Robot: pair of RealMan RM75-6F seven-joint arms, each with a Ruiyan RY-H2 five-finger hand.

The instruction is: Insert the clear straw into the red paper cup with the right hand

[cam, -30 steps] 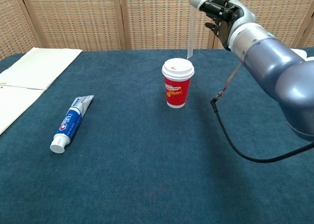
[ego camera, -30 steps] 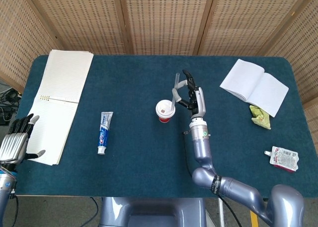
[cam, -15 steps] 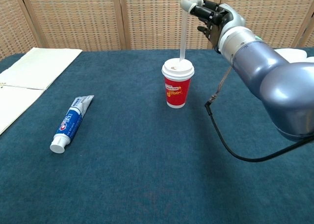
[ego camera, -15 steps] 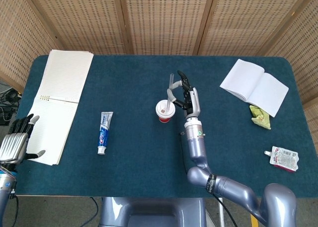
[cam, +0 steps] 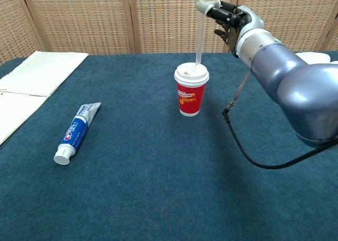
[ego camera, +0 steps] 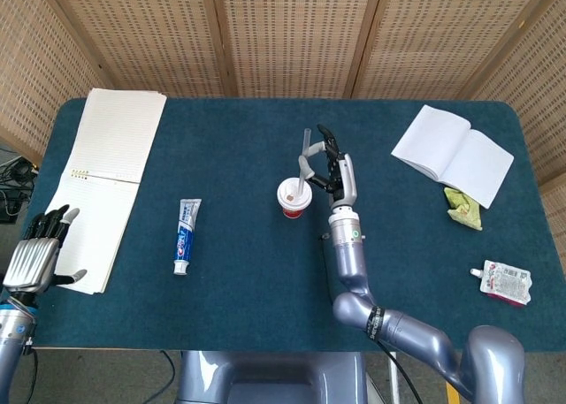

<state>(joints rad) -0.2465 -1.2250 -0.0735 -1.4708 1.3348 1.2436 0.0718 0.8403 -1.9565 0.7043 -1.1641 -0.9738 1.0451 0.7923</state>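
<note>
The red paper cup [ego camera: 294, 209] [cam: 190, 97] with a white lid stands upright mid-table. My right hand [ego camera: 334, 171] [cam: 228, 16] hovers above and just right of it, pinching the clear straw [ego camera: 303, 161] [cam: 199, 36] around its middle. The straw hangs nearly upright with its lower tip at the lid's rear edge; whether it enters the lid hole I cannot tell. My left hand [ego camera: 40, 252] is at the table's front left edge, fingers apart, holding nothing.
A blue toothpaste tube [ego camera: 186, 235] [cam: 76, 131] lies left of the cup. A white notepad [ego camera: 102, 174] sits at far left. An open booklet [ego camera: 452, 152], a crumpled green wrapper [ego camera: 465, 208] and a snack packet [ego camera: 505, 280] lie to the right.
My right hand carried the straw left, from behind and right of the cup to over its lid. My left hand shifted slightly at the table edge.
</note>
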